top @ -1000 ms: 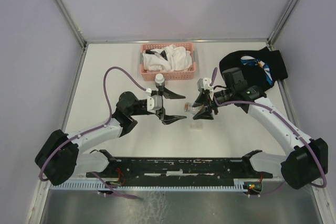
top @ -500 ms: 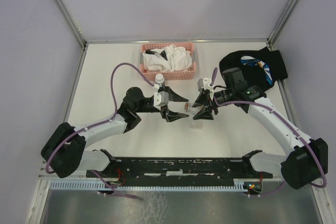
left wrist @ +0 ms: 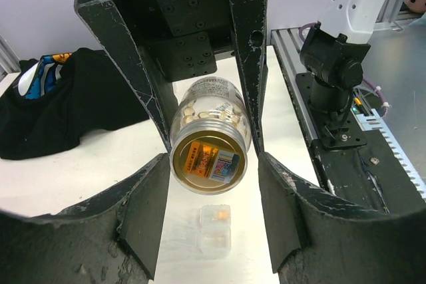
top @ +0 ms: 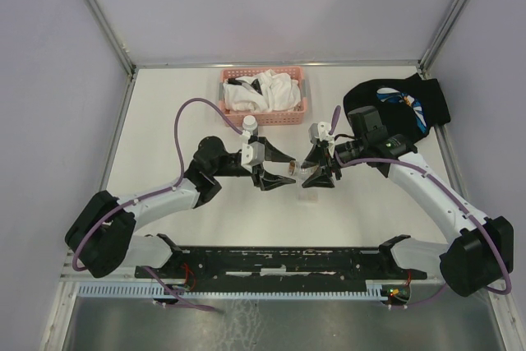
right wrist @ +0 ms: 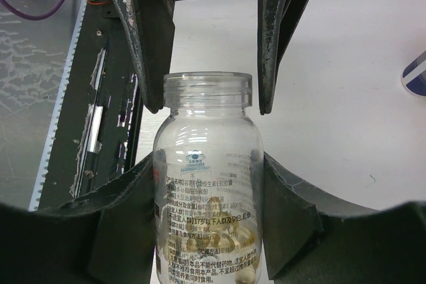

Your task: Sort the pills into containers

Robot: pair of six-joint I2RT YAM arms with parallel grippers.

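A clear pill bottle [right wrist: 208, 184] with pale yellow pills in its lower part is held on its side by my right gripper [right wrist: 208, 164], which is shut on its body. In the top view the bottle [top: 294, 168] points left from the right gripper [top: 315, 168]. My left gripper [top: 277, 168] is open, its fingers either side of the bottle's neck end. The left wrist view shows that end of the bottle [left wrist: 210, 157] between the left gripper [left wrist: 211, 181] jaws, not touched. The small clear container [top: 309, 199] lies on the table below the bottle, also seen in the left wrist view [left wrist: 213, 227].
A pink basket [top: 301, 108] with white cloths stands at the back. A small white-capped item [top: 249, 124] stands in front of it. A black cloth [top: 411, 100] lies at the back right, behind the right arm. A black rail [top: 288, 259] runs along the near edge.
My left gripper has closed partway at the bottle, its open fingers now around the neck end. The right gripper and bottle have not moved.
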